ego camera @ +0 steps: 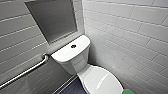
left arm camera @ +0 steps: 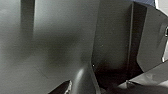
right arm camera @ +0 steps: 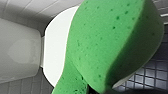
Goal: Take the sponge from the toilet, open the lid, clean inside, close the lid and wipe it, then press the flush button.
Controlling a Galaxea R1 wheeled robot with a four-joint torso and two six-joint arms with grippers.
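The bright green sponge (right arm camera: 112, 42) looms large in the right wrist view, pinched in my right gripper above the lid (right arm camera: 56, 50). In the head view a corner of the sponge (ego camera: 128, 91) shows at the bottom edge, just right of the lid's front. The white oval lid (ego camera: 101, 80) lies shut over the bowl. Behind it sits the tank top (ego camera: 62, 53) with the small dark flush button (ego camera: 73, 46) in its middle. My left gripper stands open with nothing in it.
The toilet sits in a corner of grey tiled walls, with the right wall (ego camera: 132, 37) close beside the bowl. A metal grab bar (ego camera: 25, 72) runs along the left wall. A grey panel (ego camera: 53, 18) hangs above the tank. Dark tiled floor (ego camera: 72, 88) lies left of the bowl.
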